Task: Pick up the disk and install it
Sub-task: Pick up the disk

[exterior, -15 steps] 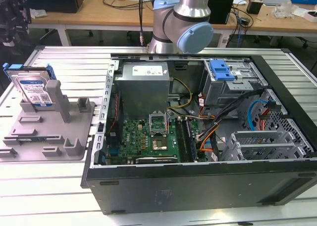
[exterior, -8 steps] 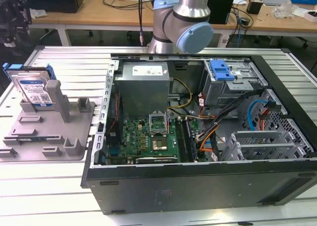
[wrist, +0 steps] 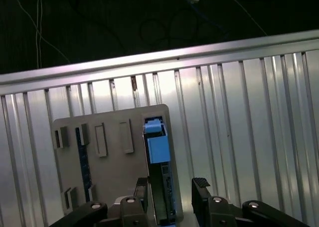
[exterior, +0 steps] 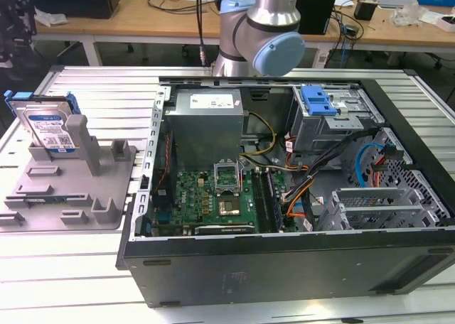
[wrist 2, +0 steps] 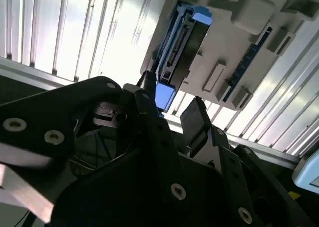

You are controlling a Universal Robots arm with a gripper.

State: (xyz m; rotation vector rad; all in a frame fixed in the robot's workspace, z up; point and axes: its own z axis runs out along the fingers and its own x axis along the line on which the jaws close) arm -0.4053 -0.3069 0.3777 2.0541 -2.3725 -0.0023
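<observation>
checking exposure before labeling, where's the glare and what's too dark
Second wrist view: glare washes out the ribbed table, the hand a dark silhouette. First wrist view: black beyond the table edge. Exterior view: evenly lit, the disk plainly visible.

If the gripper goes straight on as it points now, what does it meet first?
Probably the silver hard drive in its bright blue plastic carrier, standing on edge in the grey plastic holder, in line with the open gripper; depth is unclear.
</observation>
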